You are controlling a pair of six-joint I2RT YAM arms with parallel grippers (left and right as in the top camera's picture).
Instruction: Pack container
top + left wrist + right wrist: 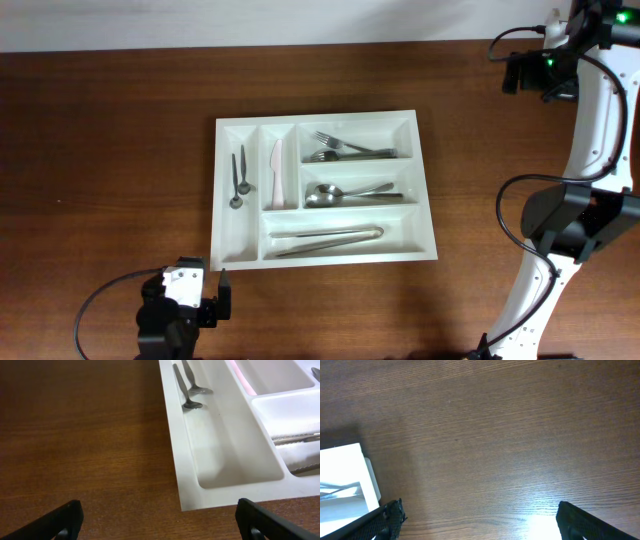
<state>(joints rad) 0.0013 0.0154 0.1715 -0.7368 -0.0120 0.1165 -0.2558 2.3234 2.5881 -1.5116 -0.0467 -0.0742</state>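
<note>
The container is a white five-compartment cutlery tray in the middle of the table. It holds two small spoons, a pale knife, forks, spoons and tongs. My left gripper is open and empty just in front of the tray's near left corner. The left wrist view shows the gripper, the tray's rim and the small spoons. My right gripper is open and empty at the far right, apart from the tray. In the right wrist view the gripper is over bare wood, with a tray corner at the left.
The table is dark brown wood. The right arm's white links and black cables stand along the right side. The left arm's base sits at the front edge.
</note>
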